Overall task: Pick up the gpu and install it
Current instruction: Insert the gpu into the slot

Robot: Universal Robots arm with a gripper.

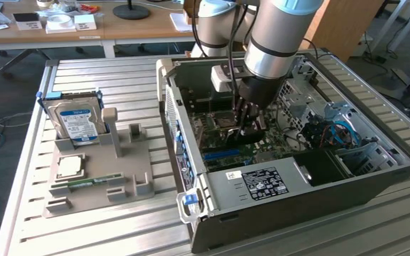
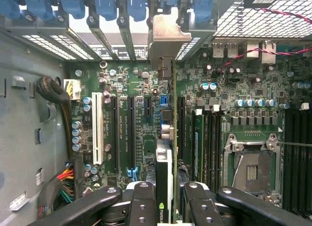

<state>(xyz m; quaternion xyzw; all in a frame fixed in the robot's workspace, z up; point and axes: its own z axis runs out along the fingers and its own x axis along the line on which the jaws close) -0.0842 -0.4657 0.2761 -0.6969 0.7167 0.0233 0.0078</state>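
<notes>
- We see a slatted metal worktop (image 1: pixel 105 74) carrying everything.
- An open computer case (image 1: pixel 319 202) lies on its side, filling the worktop half towards the exterior view's right edge.
- The arm (image 1: pixel 280 42) reaches down into the case.
- A grey holder tray (image 1: pixel 130 160) sits near the worktop's edge on the exterior view's left.
- The green motherboard (image 2: pixel 258 89) covers the case floor.
- A blue-labelled hard drive (image 1: pixel 79 121) stands upright in the tray.
- The gpu (image 2: pixel 165 160) stands edge-on over the motherboard, between the long slots and the memory slots, its bracket at the rear openings. We cannot tell whether it is seated.
- The jaws are narrowed, clamping the gpu's top edge.
- A processor (image 1: pixel 70 166) and a RAM stick (image 1: pixel 84 185) lie in the tray.
</notes>
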